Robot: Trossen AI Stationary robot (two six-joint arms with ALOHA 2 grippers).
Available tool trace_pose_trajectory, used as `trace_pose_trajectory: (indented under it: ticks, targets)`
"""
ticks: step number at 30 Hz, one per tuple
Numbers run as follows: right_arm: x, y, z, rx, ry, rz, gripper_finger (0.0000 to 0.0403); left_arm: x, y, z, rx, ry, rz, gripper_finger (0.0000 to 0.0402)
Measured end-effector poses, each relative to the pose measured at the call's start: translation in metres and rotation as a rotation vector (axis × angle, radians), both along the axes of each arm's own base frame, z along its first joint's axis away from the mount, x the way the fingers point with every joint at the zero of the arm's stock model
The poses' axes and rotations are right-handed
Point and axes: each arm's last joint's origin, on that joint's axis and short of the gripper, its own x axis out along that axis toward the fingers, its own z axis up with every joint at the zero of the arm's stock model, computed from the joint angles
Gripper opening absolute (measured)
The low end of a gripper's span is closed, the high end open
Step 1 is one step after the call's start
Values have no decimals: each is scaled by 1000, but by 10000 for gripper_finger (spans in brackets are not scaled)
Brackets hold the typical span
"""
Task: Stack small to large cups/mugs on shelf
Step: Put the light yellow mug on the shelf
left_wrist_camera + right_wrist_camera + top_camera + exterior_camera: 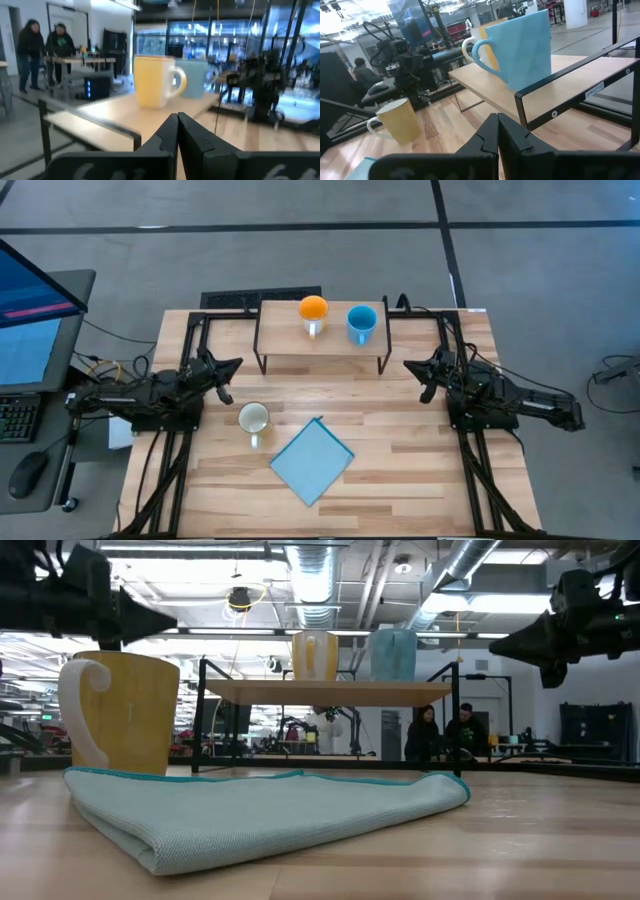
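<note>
The shelf (320, 352) stands at the table's far middle on thin black legs. On its light wood top stand the orange mug (313, 310) with a white handle and, to its right, the light blue mug (361, 322). The cream mug (253, 420) stands upright on the table, near and left of the shelf; it also shows in the low view (118, 712) and the right wrist view (397, 121). My left gripper (232, 366) is shut and empty, left of the shelf. My right gripper (411, 366) is shut and empty, right of the shelf.
A flat light-blue square cloth (312, 460) lies on the table near the front, right of the cream mug. A monitor and keyboard (30, 340) stand off the table's left edge. People show in the room behind (445, 730).
</note>
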Motion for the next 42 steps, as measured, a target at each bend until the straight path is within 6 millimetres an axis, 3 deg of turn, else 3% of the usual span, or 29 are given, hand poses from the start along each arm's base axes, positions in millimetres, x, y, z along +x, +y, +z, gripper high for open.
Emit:
trace_pose_trajectory:
  ticks: [8, 12, 16, 23, 32, 37, 42]
  targets:
    - [0, 0, 0, -1, 1, 0, 27, 0, 0, 1, -33, -22, -5, 0]
    - [0, 0, 0, -1, 1, 0, 24, 0, -2, 7, -128, -101, -117, 0]
    - [0, 0, 0, -1, 1, 0, 22, -4, -5, 34, -95, -107, -230, 0]
    - [0, 0, 0, -1, 1, 0, 22, -13, -7, 76, -137, 159, -270, 0]
    - [0, 0, 0, -1, 1, 0, 22, -34, -8, 121, -117, 140, -298, 0]
    - [0, 0, 0, 0, 1, 0, 21, -38, -10, 124, -120, 165, -372, 15]
    - [0, 0, 0, 0, 1, 0, 21, -35, -11, 116, -165, 205, -401, 61]
